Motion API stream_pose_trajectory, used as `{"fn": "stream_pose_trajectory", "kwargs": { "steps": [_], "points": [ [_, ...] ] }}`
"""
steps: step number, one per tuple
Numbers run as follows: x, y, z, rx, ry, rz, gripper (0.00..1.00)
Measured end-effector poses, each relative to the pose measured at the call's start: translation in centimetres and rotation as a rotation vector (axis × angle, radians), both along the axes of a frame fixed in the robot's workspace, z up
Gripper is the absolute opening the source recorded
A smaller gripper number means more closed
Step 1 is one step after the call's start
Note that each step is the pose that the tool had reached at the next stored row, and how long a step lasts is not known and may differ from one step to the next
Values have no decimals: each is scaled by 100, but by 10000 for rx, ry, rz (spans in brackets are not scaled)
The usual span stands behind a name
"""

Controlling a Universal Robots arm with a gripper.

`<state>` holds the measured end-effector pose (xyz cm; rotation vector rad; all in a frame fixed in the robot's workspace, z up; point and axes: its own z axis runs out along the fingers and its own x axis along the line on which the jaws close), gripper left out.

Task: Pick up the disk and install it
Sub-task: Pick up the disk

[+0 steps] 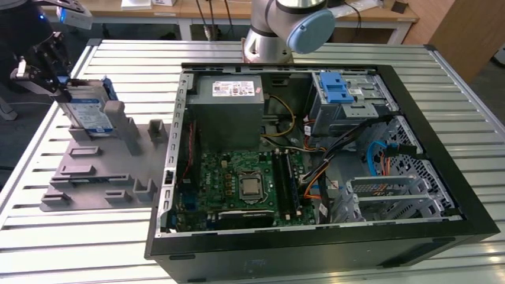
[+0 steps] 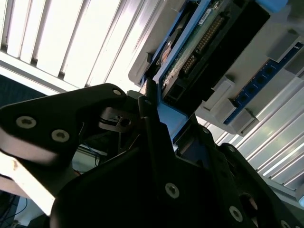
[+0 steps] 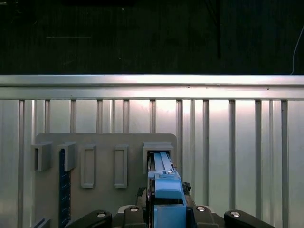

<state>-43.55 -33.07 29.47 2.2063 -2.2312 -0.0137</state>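
The disk point(image 1: 88, 112) stands on edge in a slot of the grey holder plate point(image 1: 94, 171) at the exterior view's left, its white-and-blue label facing out and blue rails around it. My gripper point(image 1: 59, 87) is at its upper far edge, shut on the disk's blue rail. In the first wrist view the blue rail point(image 3: 167, 187) runs between the black fingers of the gripper point(image 3: 166, 211). In the second wrist view the disk's green circuit board and connector point(image 2: 204, 47) show beyond the gripper point(image 2: 161, 121).
An open computer case point(image 1: 442, 195) lies on the slatted metal table point(image 1: 79, 248), holding a green motherboard point(image 1: 236, 177), a grey box with a white sticker point(image 1: 229, 112) and a silver cage with a blue latch point(image 1: 339, 94). The arm's base point(image 1: 268, 35) stands behind the case.
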Motion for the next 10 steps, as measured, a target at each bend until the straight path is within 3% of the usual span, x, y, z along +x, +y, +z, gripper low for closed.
{"fn": "stream_pose_trajectory", "kwargs": {
  "steps": [10],
  "points": [
    [0, 0, 71, 0, 0, 0, 36]
  ]
}}
